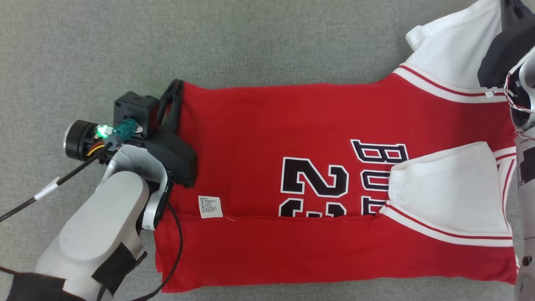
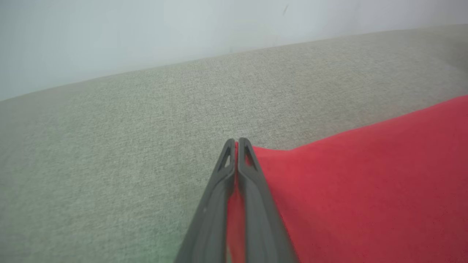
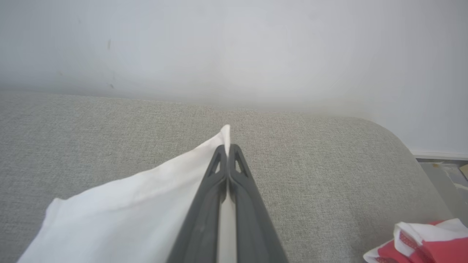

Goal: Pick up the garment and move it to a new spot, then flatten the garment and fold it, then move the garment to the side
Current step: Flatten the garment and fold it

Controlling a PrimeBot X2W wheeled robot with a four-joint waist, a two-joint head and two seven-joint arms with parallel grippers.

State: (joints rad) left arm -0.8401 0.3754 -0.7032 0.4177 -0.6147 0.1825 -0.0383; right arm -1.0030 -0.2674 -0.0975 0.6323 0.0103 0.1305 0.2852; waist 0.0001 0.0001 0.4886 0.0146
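Observation:
The garment point(image 1: 267, 146) is a red jersey with white sleeves and black lettering, lying flat with its near edge folded over. At its far left corner my left gripper point(image 1: 179, 83) is shut on the red hem; in the left wrist view red cloth point(image 2: 365, 190) runs between the closed fingers point(image 2: 252, 175) of my left gripper point(image 2: 236, 142). My right gripper point(image 3: 228, 148) is shut on the tip of the white sleeve point(image 3: 128, 204). Its dark wrist body point(image 1: 508, 46) sits over the far white sleeve point(image 1: 451, 46) at the upper right.
The grey cloth surface point(image 1: 209, 42) stretches bare beyond the garment and to its left. A pale wall point(image 3: 234, 47) stands behind, and the surface rounds off at its right edge point(image 3: 413, 146). A red and white bunch of cloth point(image 3: 424, 241) lies there.

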